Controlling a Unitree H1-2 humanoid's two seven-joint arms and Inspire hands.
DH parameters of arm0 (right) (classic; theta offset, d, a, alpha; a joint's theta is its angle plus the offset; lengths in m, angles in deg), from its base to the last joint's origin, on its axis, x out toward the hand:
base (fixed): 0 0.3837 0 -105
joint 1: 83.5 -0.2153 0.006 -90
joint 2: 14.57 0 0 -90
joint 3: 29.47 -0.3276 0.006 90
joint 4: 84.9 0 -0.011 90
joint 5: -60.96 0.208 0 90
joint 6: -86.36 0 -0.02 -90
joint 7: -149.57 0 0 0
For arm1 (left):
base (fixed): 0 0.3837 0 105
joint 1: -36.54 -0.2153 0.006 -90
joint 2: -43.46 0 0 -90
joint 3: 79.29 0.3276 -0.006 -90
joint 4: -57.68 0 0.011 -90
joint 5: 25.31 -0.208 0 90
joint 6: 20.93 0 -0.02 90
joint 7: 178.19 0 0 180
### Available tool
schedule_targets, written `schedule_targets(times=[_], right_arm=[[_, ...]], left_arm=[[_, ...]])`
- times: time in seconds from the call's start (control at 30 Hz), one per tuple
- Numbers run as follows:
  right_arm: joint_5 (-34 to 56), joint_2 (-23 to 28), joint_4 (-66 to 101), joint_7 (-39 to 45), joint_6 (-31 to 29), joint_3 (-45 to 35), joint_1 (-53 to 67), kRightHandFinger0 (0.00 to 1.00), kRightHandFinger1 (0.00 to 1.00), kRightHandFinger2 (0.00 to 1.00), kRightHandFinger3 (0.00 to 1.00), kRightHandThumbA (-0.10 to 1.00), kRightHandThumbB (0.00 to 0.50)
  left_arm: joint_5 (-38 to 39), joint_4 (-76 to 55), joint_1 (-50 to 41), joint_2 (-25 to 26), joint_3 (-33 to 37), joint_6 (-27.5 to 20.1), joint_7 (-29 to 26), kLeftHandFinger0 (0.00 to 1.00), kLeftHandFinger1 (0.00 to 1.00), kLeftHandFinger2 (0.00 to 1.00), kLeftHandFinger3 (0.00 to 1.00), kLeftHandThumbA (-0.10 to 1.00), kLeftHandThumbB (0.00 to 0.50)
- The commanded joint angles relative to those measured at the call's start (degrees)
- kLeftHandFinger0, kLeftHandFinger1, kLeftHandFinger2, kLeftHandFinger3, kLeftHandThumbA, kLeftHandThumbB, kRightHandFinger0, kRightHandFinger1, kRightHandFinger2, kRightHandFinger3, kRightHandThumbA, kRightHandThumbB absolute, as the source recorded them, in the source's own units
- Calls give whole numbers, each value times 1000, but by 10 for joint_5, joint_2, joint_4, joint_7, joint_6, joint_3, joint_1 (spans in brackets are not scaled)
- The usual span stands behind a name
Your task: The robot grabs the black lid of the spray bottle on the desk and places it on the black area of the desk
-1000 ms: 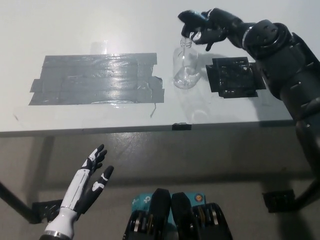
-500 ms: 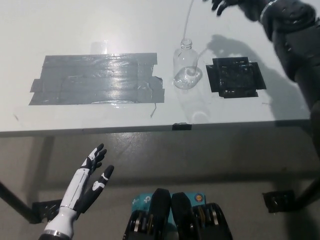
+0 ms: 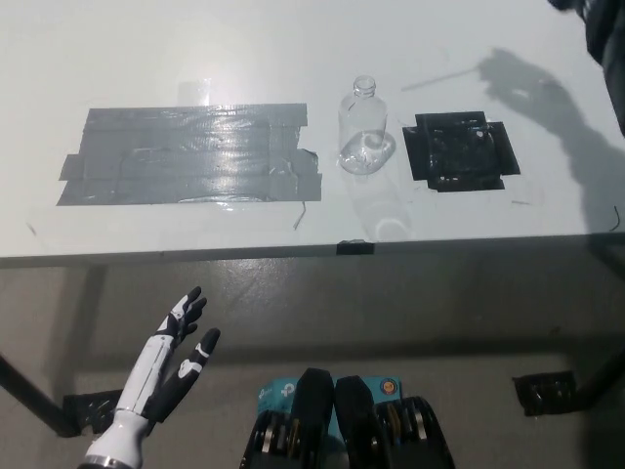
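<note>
Uncapped clear bottle [image 3: 364, 128] upright on desk [image 3: 195, 59], between grey tape patch [image 3: 190, 155] and black area [image 3: 460, 149]

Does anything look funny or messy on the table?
A bit. The clear bottle stands upright with no lid on its open neck, between the grey tape patch and the black area. The grey tape is crooked, with ragged ends. Nothing looks spilled. The white left hand hangs open below the desk.

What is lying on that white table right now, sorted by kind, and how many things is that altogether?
Clear bottle, no lid on it: 1
Grey tape patch: 1
Black patch: 1
Total: 3
</note>
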Motion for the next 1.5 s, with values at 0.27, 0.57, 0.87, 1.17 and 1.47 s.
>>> schedule_targets(times=[0.27, 0.57, 0.87, 1.17, 1.47], right_arm=[[20, -20, -19, -45, -10, 3, 115, 251, 315, 479, 480, -100, 346], [-29, -24, -22, 0, -1, 76, 145, 1000, 1000, 1000, 1000, 190, 463], [-83, -7, -2, -59, -44, 187, 99, 1000, 1000, 1000, 1000, 579, 500], [-103, 13, 40, -82, -80, 224, 81, 1000, 1000, 1000, 1000, 707, 500], [-78, 37, 255, -78, -54, 177, 115, 1000, 1000, 1000, 1000, 782, 500]], left_arm=[[-4, -14, -24, 1, -2, -11, -9, 1000, 1000, 1000, 1000, 844, 0], [-6, -23, -37, -1, -3, -11, -10, 1000, 1000, 1000, 1000, 824, 0], [-6, -22, -24, 2, -6, -8, -9, 1000, 1000, 1000, 1000, 802, 0], [-9, -19, -24, 3, -5, -11, -9, 1000, 1000, 1000, 1000, 791, 0], [-9, -17, -24, 3, -7, -10, -10, 1000, 1000, 1000, 1000, 818, 5]])
